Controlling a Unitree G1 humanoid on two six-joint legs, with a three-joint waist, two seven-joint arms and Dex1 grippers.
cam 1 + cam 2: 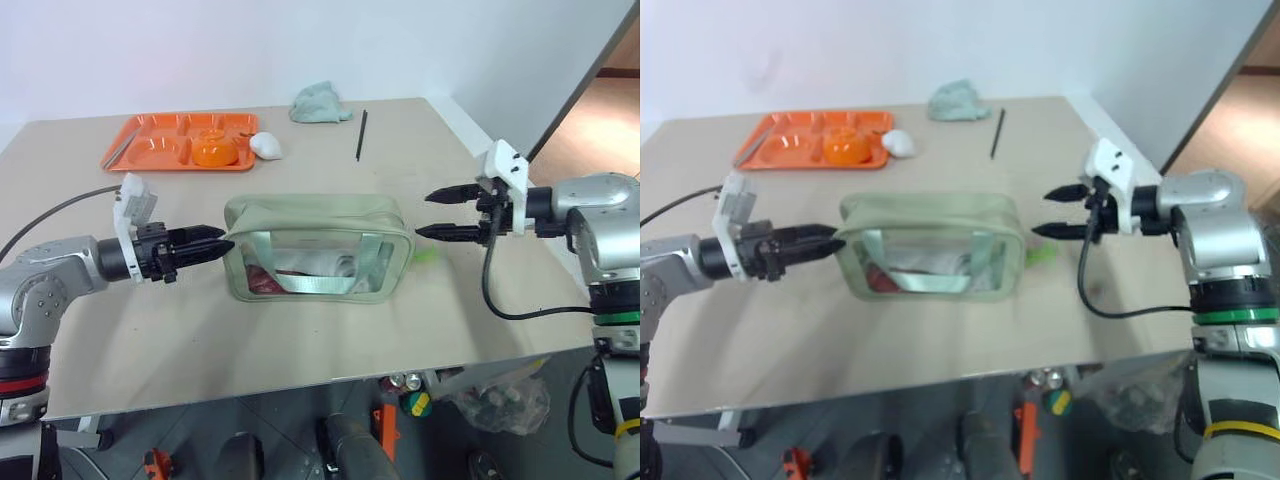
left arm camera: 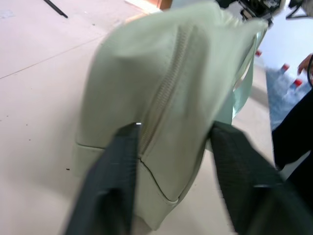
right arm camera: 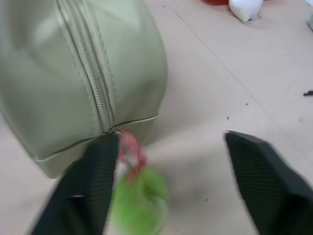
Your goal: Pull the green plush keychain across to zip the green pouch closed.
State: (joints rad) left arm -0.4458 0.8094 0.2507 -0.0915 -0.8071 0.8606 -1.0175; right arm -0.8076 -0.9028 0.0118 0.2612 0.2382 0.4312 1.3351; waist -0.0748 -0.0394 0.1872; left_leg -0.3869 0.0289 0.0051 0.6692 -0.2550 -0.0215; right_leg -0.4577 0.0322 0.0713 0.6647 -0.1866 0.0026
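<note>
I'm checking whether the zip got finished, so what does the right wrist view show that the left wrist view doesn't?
Right wrist view: the lime-green fuzzy plush keychain hanging on a red cord at the zipper's end, between the open right gripper fingers, none touching it; a white lump lies on the tabletop behind.

Left wrist view: the pouch's other end between the open left gripper fingers, and a thin black stick on the table.

Both: the pale sage-green fabric pouch with its top zipper closed, on the beige table.

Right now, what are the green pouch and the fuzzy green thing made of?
Green pouch: looks like smooth, slightly shiny fabric or faux leather with stitched seams, and a clear plastic side. Green plush keychain: apparently soft fuzzy plush, though it is blurred.
</note>
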